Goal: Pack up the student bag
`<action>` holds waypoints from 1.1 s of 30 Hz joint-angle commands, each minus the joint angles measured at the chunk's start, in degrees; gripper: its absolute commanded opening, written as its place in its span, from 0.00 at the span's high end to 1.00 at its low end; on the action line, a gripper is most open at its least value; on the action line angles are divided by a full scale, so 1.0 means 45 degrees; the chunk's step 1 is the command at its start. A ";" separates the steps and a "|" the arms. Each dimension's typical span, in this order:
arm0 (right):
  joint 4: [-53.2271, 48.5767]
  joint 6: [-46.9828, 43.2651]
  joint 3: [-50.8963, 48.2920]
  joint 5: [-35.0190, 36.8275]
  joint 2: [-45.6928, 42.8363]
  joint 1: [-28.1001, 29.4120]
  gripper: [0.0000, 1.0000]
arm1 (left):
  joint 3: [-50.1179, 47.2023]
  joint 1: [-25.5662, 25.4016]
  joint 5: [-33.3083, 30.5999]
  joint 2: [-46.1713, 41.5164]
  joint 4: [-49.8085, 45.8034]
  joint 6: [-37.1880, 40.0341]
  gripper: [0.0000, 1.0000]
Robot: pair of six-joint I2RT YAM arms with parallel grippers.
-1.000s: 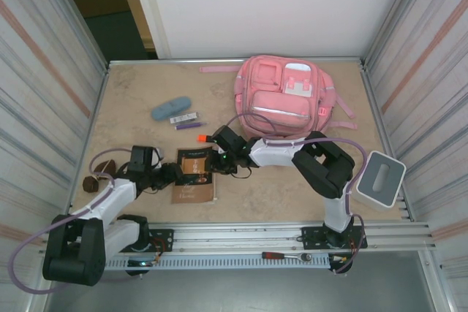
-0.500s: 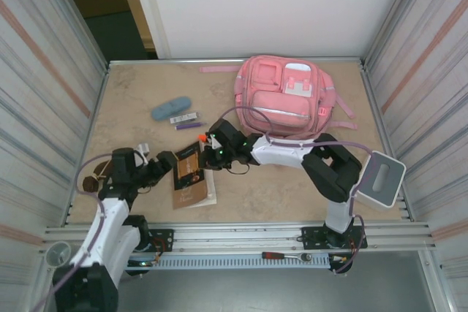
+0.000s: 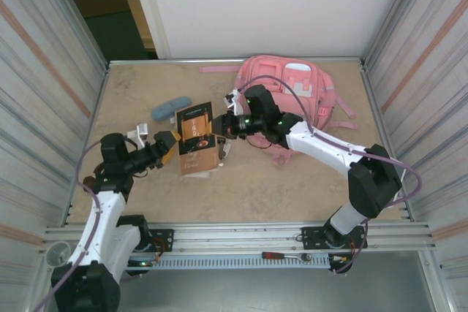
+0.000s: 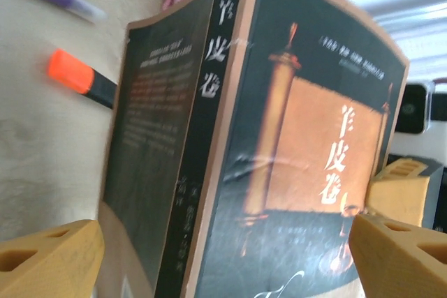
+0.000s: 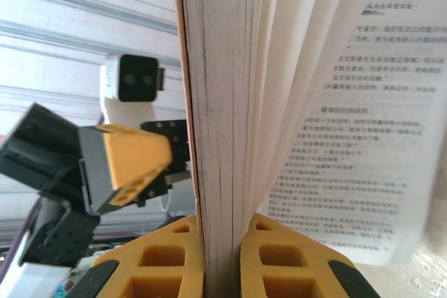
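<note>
The worry is my hold on the book (image 3: 196,145). My right jaws pinch only the cover and a slab of leaves at the fore-edge, and the other pages (image 5: 328,68) fan loose to one side. If I swing it toward the bag (image 3: 292,96), I judge the free part could flop open and drag. The slab might then slide out of the pinch or a leaf might tear. There is no backstop, because my left jaws give no support. If the book drops it would land on the worktop (image 3: 278,195) near the orange marker (image 4: 78,75). I also cannot see an open mouth on the bag, so the book may have nowhere to go.

My right jaws are nearly shut, clamped on the book's edge. My left jaws stand wide, one finger (image 4: 49,259) on each side of the book, holding nothing. I cannot tell whether they brush it.

The bag lies front-up at the far side of the worktop, right of centre, partly under my right arm.
</note>
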 commanded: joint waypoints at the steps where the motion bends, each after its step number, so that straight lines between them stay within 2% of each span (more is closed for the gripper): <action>1: 0.1255 0.0506 0.0244 -0.1249 -0.0724 -0.0283 1.00 | 0.0761 -0.0809 0.0932 0.0917 0.1259 -0.0157 0.10; 4: 0.1398 0.0600 0.0287 -0.1493 -0.0849 -0.0561 1.00 | 0.1121 -0.1722 0.0790 0.2004 0.2150 -0.0236 0.12; 6: 0.1402 0.0645 0.0254 -0.1627 -0.0857 -0.0836 1.00 | 0.1381 -0.2301 0.0770 0.2701 0.3068 -0.0433 0.17; 9: 0.1363 0.0660 0.0122 -0.1823 -0.0795 -0.1366 1.00 | 0.1790 -0.2693 0.0779 0.3401 0.4074 -0.0632 0.37; 13: 0.0689 0.0045 0.0076 -0.1927 -0.0587 -0.2212 1.00 | 0.2368 -0.3005 0.0827 0.4206 0.5268 -0.0694 0.69; 17: -0.0159 -0.0732 0.0146 -0.2061 -0.0210 -0.2925 0.99 | 0.3357 -0.3609 0.1047 0.5209 0.5454 0.0046 0.83; 19: -0.1029 -0.1455 0.0259 -0.2004 -0.0210 -0.3478 0.91 | 0.3839 -0.3742 0.1114 0.5697 0.5321 0.0411 0.90; 22: -0.3394 -0.3681 0.0501 -0.0857 -0.0702 -0.4645 0.68 | 0.4559 -0.3745 0.1004 0.6383 0.4709 0.1007 0.98; 24: -0.5353 -0.5846 0.0807 0.1148 -0.1103 -0.5222 0.54 | 0.5175 -0.3745 0.0820 0.6835 0.3792 0.1688 1.00; 26: -0.6820 -0.8284 0.0865 0.4198 -0.1379 -0.5255 0.38 | 0.5861 -0.3726 0.0514 0.7339 0.2717 0.2420 1.00; 29: -0.7620 -1.0238 0.0771 0.6951 -0.1147 -0.5227 0.27 | 0.6918 -0.3668 0.0057 0.8177 0.1381 0.3228 1.00; 33: -0.7669 -1.1604 0.0863 0.8649 -0.0354 -0.4817 0.17 | 0.8000 -0.3465 -0.0180 0.9317 0.0513 0.3618 1.00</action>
